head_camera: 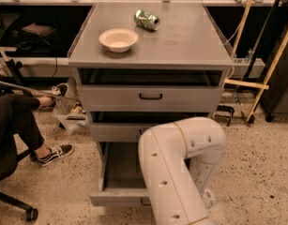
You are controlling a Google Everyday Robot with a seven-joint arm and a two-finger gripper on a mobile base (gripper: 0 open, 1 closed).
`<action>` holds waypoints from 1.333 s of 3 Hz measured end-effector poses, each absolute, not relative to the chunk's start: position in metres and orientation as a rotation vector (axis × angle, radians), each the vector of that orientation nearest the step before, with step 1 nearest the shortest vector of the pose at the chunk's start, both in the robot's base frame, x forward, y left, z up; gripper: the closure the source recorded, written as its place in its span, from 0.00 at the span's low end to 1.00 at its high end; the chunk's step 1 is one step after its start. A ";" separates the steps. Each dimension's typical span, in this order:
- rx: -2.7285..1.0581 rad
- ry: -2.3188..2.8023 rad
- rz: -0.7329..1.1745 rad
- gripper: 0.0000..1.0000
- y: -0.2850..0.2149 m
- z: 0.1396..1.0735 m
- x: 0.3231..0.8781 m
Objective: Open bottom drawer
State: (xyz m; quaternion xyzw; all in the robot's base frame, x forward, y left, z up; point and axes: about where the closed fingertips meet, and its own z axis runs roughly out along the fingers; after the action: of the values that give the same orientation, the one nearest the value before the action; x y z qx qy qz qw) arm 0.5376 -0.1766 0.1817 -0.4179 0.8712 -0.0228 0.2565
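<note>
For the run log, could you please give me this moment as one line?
bottom drawer: pulled out | arm: low, in front of cabinet | end effector: not in view | on cabinet top: bowl, can

No text, label, brand, number or sign is legible. The can [147,19] on top of the cabinet [181,46] bears a green and white print, but its lettering cannot be read. The gripper is out of sight, concealed by the arm [176,172], which stands in front of the bottom drawer [116,197].
</note>
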 end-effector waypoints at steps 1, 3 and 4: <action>-1.247 2.148 -0.160 0.00 -0.100 0.262 0.576; -1.356 1.784 -0.223 0.00 0.053 0.390 0.588; -1.353 1.786 -0.223 0.00 0.052 0.390 0.588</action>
State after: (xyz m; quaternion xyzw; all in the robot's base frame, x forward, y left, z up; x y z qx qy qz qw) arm 0.5883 0.0525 0.3902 -0.5424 0.7160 -0.0893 0.4303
